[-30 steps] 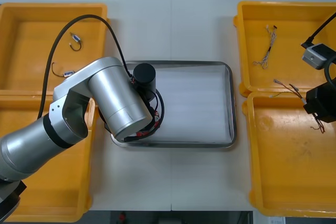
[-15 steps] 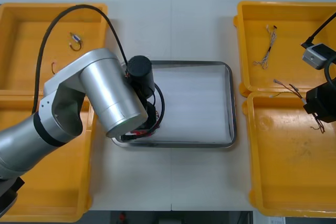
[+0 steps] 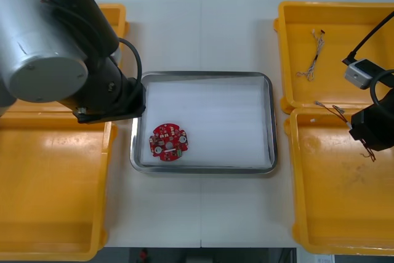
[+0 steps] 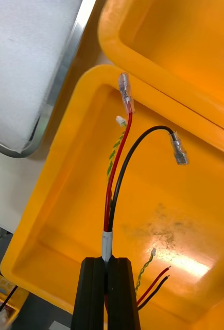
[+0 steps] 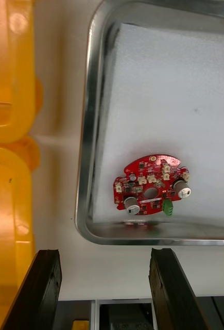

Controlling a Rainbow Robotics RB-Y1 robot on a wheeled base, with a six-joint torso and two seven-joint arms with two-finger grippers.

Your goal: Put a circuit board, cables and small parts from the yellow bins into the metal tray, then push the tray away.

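Circuit board [image 3: 170,142]: round, red, one item. It lies flat on the white lining of the metal tray [image 3: 203,74], in the near-left corner, just beside the rim and clear of both my grippers. I count this part of the job as done.

Metal tray: sits between the yellow bins [image 3: 49,201]. As far as I can see, the board is all it holds. Cables and small parts are yet to go in, and the push away comes last. I judge the task to be in its early part.

Left gripper [image 5: 104,252]: spread wide, nothing between the fingers, touching nothing. It hangs above the table [image 3: 203,214] beside the tray's left side, with the board ahead of the fingertips.

Right gripper [image 4: 109,263]: clenched on a red and black cable [image 4: 123,144], nipped at its white sleeve. The two wires rise free from the fingertips, each ending in a clear terminal. It hangs above the near right bin [image 3: 332,214], towards the corner nearest the tray. I take this cable to be the next item for the tray.

Near right bin, remainder: empty.

Far right bin [image 3: 295,23]: one twisted cable [image 3: 313,56].
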